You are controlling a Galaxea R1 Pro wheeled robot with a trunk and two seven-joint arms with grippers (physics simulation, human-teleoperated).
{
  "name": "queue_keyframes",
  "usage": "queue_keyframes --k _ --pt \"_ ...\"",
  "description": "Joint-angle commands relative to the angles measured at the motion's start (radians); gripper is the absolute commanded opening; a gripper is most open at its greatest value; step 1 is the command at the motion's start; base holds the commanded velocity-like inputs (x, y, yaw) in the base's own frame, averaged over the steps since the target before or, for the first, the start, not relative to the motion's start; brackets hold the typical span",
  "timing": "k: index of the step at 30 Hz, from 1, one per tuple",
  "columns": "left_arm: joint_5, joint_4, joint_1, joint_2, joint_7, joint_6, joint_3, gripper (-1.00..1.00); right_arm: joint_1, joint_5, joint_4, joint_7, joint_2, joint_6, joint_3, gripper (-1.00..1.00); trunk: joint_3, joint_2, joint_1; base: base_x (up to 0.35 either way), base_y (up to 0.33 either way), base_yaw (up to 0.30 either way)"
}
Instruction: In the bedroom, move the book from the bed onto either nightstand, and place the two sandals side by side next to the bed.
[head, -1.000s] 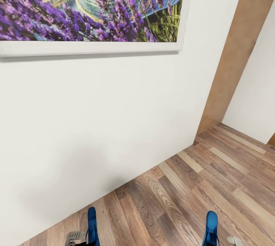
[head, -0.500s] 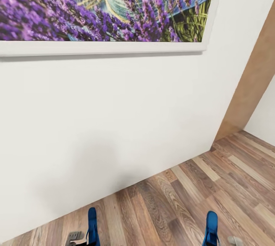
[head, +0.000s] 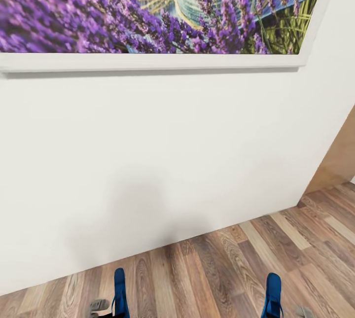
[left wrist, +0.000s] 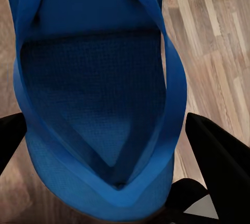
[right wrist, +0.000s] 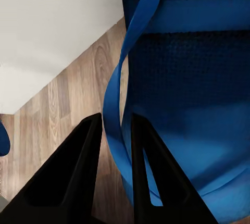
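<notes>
Two bright blue flat flip-flop sandals with thin thong straps: left sandal (head: 119, 292), held upright above the wood-plank floor; woven-textured footbed and V-strap (left wrist: 99, 104) seen close. Right sandal (head: 272, 295), likewise upright, well apart from the left; its strap (right wrist: 122, 99) loops between dark end effector fingers (right wrist: 67, 177).

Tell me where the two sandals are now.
One sandal is in the left end effector, the other sandal in the right end effector, above the wood floor.

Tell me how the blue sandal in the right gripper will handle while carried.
Held by a thin strap, the sandal will probably stay steady and upright in the right gripper. The strap bows, so likely floppy. It looks flat and thin, probably light.
</notes>
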Motion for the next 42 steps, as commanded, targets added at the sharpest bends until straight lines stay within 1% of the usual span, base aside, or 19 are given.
queue_keyframes --k 1,42 --pt "-0.002 0.001 -0.001 0.0 -0.001 -0.008 0.0 -1.0 0.0 -0.006 0.0 0.005 0.0 0.001 0.002 -1.0 -0.001 0.0 0.0 0.0 0.0 0.287" --pt "-0.002 0.001 -0.001 -0.001 -0.001 -0.008 -0.001 -1.0 0.0 -0.006 0.0 0.003 0.0 0.0 0.002 -1.0 -0.001 0.0 0.0 0.0 0.0 0.287"
